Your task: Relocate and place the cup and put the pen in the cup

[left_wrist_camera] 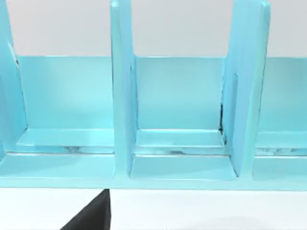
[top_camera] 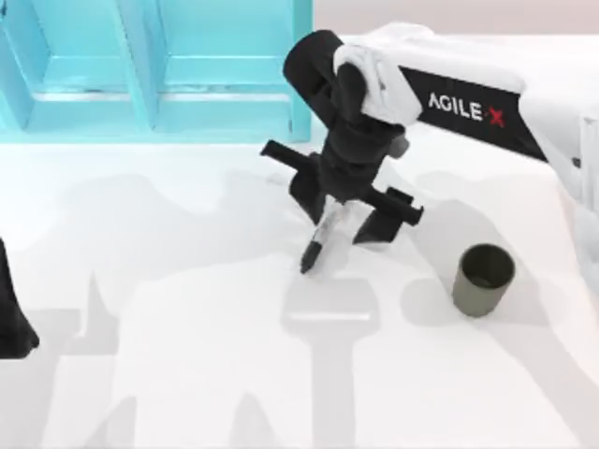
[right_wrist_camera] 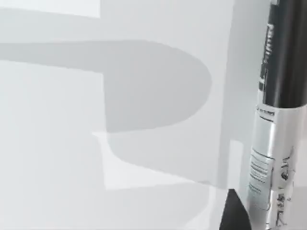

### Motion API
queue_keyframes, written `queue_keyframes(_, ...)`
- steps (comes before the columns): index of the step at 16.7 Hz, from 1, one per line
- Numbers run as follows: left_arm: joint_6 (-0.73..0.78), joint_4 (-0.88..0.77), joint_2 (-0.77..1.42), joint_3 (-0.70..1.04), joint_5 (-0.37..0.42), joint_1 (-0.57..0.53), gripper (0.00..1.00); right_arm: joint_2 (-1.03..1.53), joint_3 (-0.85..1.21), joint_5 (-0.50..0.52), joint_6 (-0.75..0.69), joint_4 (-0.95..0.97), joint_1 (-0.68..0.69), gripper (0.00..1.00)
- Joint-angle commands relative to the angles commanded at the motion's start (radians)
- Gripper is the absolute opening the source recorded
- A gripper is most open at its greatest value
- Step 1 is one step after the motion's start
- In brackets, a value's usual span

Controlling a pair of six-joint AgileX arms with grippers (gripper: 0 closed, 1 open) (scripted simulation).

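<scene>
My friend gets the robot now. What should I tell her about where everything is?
Right gripper: above the table's middle, open around the pen, which lies on the table.
Left arm: parked at the table's left edge, facing the blue rack.
Cup: upright on the table, right of the pen, nothing in it.
Done: pen reached.
Left: pick up the pen, carry it over the cup and drop it in.

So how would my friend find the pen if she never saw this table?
Start at the blue shelf at the back, then follow the right arm to its right gripper mid-table. The pen lies on the table between its fingers, slim and pale with a black tip, unlike the squat green cup to its right.
</scene>
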Motion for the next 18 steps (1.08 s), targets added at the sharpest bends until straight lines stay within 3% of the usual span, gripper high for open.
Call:
queue_keyframes(7,0.000,0.000,0.000,0.000,0.000,0.000,1.00,0.000,0.000,0.000,0.000,0.000,0.000,0.00)
queue_keyframes(8,0.000,0.000,0.000,0.000,0.000,0.000,1.00,-0.087,-0.021,0.036,-0.037,-0.079,-0.010,0.00)
queue_keyframes(18,0.000,0.000,0.000,0.000,0.000,0.000,1.00,-0.387,-0.211,0.049,0.053,-0.161,0.084,0.00)
